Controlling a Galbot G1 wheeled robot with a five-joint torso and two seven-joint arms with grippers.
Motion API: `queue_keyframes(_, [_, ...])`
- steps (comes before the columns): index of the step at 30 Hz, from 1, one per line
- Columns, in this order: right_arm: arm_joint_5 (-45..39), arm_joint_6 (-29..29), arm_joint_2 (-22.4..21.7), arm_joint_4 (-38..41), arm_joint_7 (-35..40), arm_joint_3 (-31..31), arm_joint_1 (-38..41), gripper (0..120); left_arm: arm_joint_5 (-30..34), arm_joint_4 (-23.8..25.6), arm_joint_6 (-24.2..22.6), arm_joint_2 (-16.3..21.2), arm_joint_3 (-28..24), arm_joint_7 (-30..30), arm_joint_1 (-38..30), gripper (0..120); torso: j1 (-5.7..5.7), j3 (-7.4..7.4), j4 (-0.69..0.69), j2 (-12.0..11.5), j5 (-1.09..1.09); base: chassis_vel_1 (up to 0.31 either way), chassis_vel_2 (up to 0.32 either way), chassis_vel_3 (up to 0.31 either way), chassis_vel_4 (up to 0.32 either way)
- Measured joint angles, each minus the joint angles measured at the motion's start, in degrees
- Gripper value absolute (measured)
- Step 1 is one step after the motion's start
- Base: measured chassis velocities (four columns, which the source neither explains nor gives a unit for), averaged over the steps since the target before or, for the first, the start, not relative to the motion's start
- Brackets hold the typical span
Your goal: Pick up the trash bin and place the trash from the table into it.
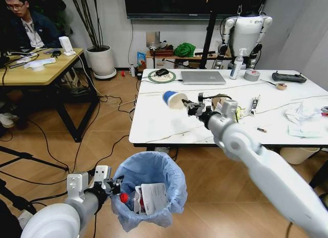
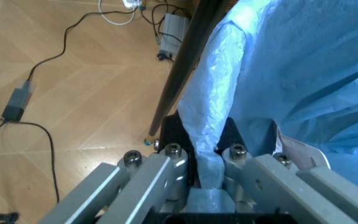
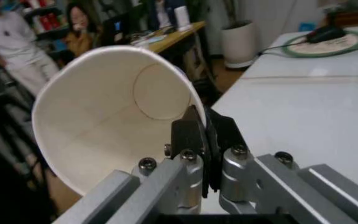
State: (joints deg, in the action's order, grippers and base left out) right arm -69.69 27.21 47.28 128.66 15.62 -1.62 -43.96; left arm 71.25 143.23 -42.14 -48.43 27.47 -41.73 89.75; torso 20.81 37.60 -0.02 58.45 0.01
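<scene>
2 grippers are busy: the left gripper [image 1: 114, 186] clamps the trash bin [image 1: 148, 196] rim below the table [image 1: 154, 126]; the right gripper [image 1: 190, 107] pinches the paper cup [image 1: 174, 99], which likely needs carrying over the bin.

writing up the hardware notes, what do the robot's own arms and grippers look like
Both arms are smooth, glossy white rounded shells. The left gripper sits on a boxy white wrist block; the right gripper is dark with black cable loops at its wrist. In the wrist views each shows silver-grey angled metal links, round hex-socket bolts and thin black finger pads.
</scene>
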Motion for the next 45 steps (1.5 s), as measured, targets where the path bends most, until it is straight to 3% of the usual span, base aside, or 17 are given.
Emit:
queue_keyframes(9, [-4.0, 1.6, -4.9, 13.2, -1.7, 1.0, -7.1, 0, -0.3, 0.0, 0.0, -0.5, 0.2, -0.5, 0.4, 2, 0.01, 0.01, 0.03, 0.0, 0.00, 0.000, 0.000, 0.000, 0.000])
queue_keyframes(17, [3.4, 3.2, -7.1, 14.4, -8.2, 1.0, -13.3, 1, -0.3, 0.0, 0.0, -1.0, 0.5, -1.0, 0.9, 2, 0.01, 0.01, 0.02, 0.0, 0.00, 0.000, 0.000, 0.000, 0.000])
queue_keyframes(20, [5.9, 3.0, -7.5, 13.8, -10.2, 0.9, -14.4, 7, -0.2, 0.0, 0.0, -1.0, 0.5, -1.0, 0.9, 2, 0.02, 0.01, 0.02, 0.0, 0.00, 0.000, 0.000, 0.000, 0.000])
queue_keyframes(26, [11.1, 2.1, -8.8, 13.3, -14.2, 0.4, -17.1, 34, -0.2, 0.0, 0.0, -1.0, 0.7, -1.1, 1.4, 2, 0.02, 0.01, 0.01, 0.0, 0.00, 0.000, 0.000, 0.000, 0.000])
queue_keyframes(28, [11.1, 2.0, -8.8, 13.3, -14.1, 0.3, -17.2, 35, -0.2, 0.0, 0.0, -1.0, 0.8, -1.2, 1.5, 2, 0.02, 0.01, 0.01, 0.0, 0.00, 0.000, 0.000, 0.000, 0.000])
queue_keyframes(33, [8.8, 0.3, -6.8, 14.1, -5.5, -3.5, -15.4, 62, -1.4, 0.0, 0.0, -1.6, 1.0, -1.1, 2.7, 2, 0.02, 0.01, 0.01, 0.0, -0.02, 0.000, 0.000, 0.000, 0.000])
queue_keyframes(34, [8.8, 0.3, -6.8, 14.1, -5.5, -3.5, -15.4, 62, -1.4, 0.0, 0.0, -1.6, 1.0, -1.1, 2.7, 2, 0.02, 0.01, 0.01, 0.0, -0.02, 0.000, 0.000, 0.000, 0.000])
queue_keyframes(39, [9.5, -1.1, -1.8, 13.6, 3.1, -10.3, -16.7, 80, -9.4, 0.0, 0.0, -3.1, 1.3, 2.7, 4.9, 2, 0.02, 0.02, 0.04, 0.0, -0.01, 0.000, 0.000, 0.000, 0.000])
queue_keyframes(45, [25.0, -1.5, 7.0, 11.8, 0.7, -22.9, -30.1, 99, -12.9, 0.0, 0.0, -5.4, 1.0, 4.6, 6.3, 2, 0.02, 0.01, 0.00, 0.0, 0.00, 0.000, 0.000, 0.000, 0.000])
